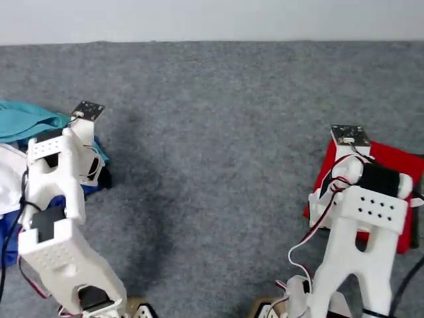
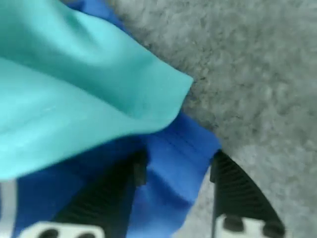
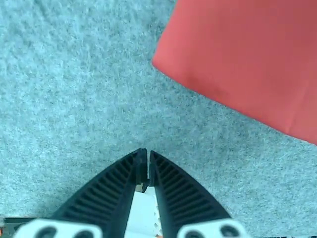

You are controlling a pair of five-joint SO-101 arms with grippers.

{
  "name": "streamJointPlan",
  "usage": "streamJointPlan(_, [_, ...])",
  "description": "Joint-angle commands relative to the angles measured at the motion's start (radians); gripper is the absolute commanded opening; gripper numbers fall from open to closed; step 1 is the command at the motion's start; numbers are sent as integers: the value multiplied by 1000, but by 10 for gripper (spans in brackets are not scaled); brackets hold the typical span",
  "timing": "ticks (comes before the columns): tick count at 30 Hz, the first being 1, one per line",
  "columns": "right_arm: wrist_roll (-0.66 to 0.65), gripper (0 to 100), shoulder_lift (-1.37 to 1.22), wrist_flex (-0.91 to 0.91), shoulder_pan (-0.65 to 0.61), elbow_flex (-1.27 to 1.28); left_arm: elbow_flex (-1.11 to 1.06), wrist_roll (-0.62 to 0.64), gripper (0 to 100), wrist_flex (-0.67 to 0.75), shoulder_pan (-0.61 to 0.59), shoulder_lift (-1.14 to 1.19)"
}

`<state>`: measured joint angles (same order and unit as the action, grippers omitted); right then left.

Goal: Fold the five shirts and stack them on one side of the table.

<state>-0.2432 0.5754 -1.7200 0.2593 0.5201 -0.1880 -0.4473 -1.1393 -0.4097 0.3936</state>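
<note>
Inside spread left claw (image 2: 179,161), edge of blue shirt (image 2: 171,146)

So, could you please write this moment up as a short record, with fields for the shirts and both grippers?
surface: grey carpeted table
left side: loose pile, teal shirt over blue shirt, white shirt beside them
right side: red shirt lying flat
left gripper: open, fingers either side of the blue shirt's edge
right gripper: shut, over bare carpet next to the red shirt
</note>
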Motion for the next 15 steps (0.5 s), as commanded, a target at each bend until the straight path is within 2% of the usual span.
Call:
streamJointPlan(1, [9, 9, 39, 1, -5, -8, 91, -9, 109, 9, 0, 40])
streamJointPlan(4, [9, 9, 39, 1, -5, -8, 171, -11, 8, -57, 29, 46])
streamJointPlan(9, [9, 9, 39, -25, -8, -11, 335, 40, 12, -253, 84, -66])
streamJointPlan(15, [9, 9, 39, -39, -5, -11, 463, 198, 12, -331, 161, -290])
